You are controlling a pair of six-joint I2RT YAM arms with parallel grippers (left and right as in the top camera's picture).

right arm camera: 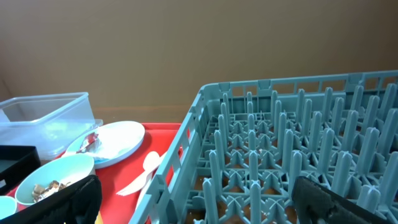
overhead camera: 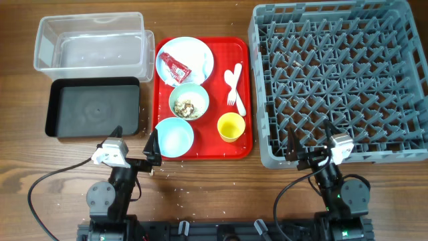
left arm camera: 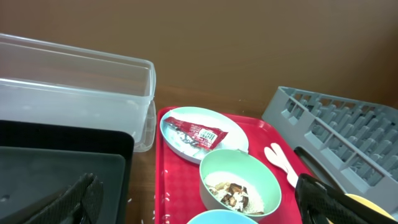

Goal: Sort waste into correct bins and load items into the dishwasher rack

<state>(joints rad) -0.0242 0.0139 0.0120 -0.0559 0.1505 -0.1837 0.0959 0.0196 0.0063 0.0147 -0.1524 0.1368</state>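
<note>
My left pincer [overhead camera: 135, 139] hangs wide open above the bench [overhead camera: 20, 147], one finger near the front edge of the black tray [overhead camera: 93, 107] and the other just off the front left corner of the red serving tray [overhead camera: 219, 87]. It holds nothing. My right pincer [overhead camera: 311, 137] is spread just as wide and just as empty, at the front edge of the grey dishwasher rack [overhead camera: 334, 67], which sits to the right of the red tray with no dishes among its pegs.

Everything I am meant to sort sits on the red tray. At the back is the light blue plate [overhead camera: 197, 53] with the crumpled red wrapper [overhead camera: 175, 67] lying on it. In front of the plate is the pale green bowl [overhead camera: 200, 94], holding brownish-white food scraps [overhead camera: 187, 107]. Nearest me on the left stands the light blue bowl [overhead camera: 174, 137], and to its right the small yellow cup [overhead camera: 231, 126], upright. The white fork [overhead camera: 230, 90] and spoon [overhead camera: 238, 80] lie side by side along the tray's right part (overlapping a little, as far as I can tell from above), between the plate and the cup.

The clear plastic tub [overhead camera: 40, 47] stands at the back left of the bench, and the black tray lies directly in front of it. A few pale specks [overhead camera: 174, 181] dot the bench in front of the red tray.
</note>
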